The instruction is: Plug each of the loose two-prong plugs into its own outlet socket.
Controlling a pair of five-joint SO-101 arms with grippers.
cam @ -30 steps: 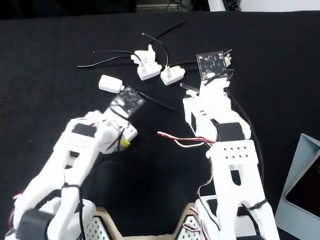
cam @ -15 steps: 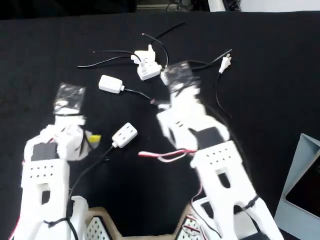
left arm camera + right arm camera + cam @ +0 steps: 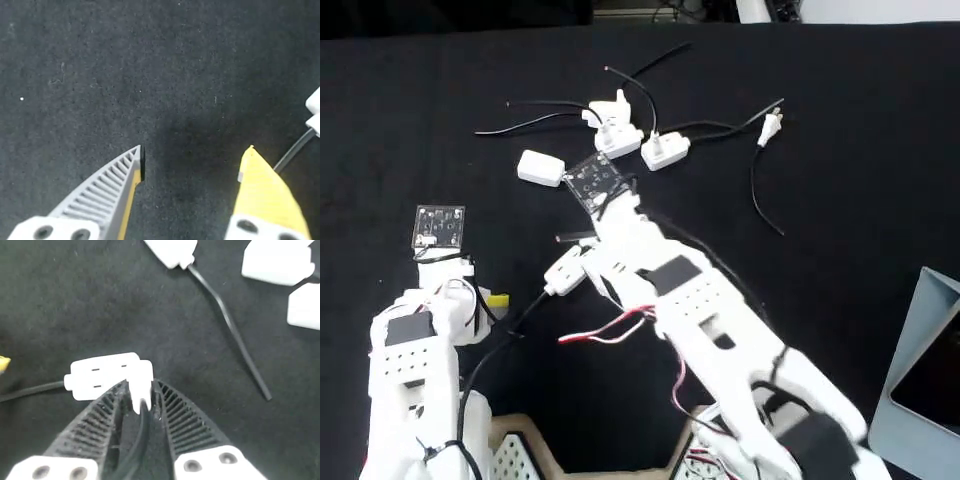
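A white outlet socket [image 3: 563,271] [image 3: 102,375] lies near the table's middle, its black cord [image 3: 515,320] trailing toward the arms' bases. My right gripper [image 3: 575,255] [image 3: 141,397] is over it, dark fingers shut on a white plug at the socket's end away from the cord. My left gripper [image 3: 488,296] [image 3: 195,155] hovers open over bare cloth to the left of the socket; one finger [image 3: 260,190] is yellow. A loose two-prong plug [image 3: 770,125] on a black wire lies at the far right. Three more white socket blocks [image 3: 540,167] [image 3: 617,138] [image 3: 665,150] lie at the back.
Black wires [image 3: 650,65] spread from the white blocks across the back of the black cloth. A grey box [image 3: 920,370] stands at the right edge. The right arm's red and white leads [image 3: 610,325] hang over the table's middle.
The left gripper drew back to the left. The right arm swung from the back right across to the socket.
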